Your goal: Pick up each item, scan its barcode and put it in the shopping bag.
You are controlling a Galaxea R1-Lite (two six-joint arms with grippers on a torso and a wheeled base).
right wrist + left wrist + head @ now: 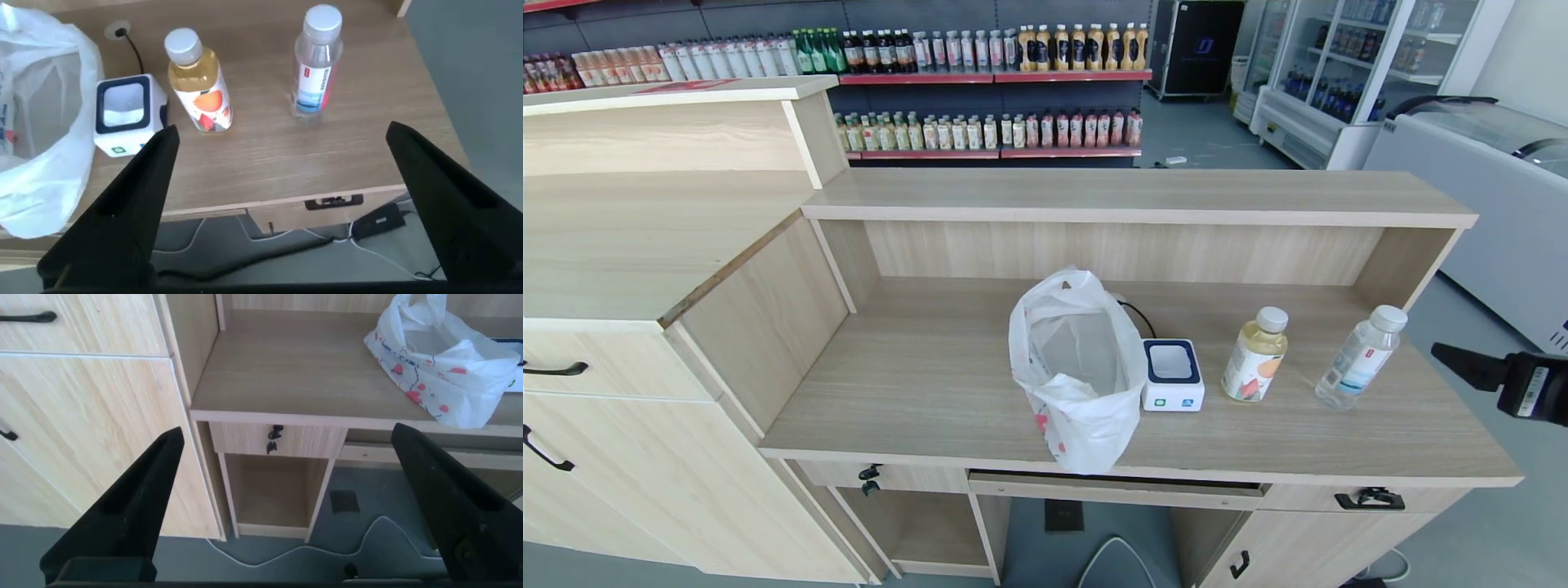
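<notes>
Juice bottle (1255,355), water bottle (1360,359) stand rt of scanner (1172,376); bag (1086,408) gapes.

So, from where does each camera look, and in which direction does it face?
Head view: on the robot's head, facing forward and down at the counter, shopping bag, scanner, juice bottle and water bottle; the right end effector shows at the right.
Left wrist view: before the counter front and above its top, facing a drawer and the bag, past the open left end effector.
Right wrist view: above the counter's front right, looking down on bottles and scanner between its open fingers.
Shared: all show the bag.
</notes>
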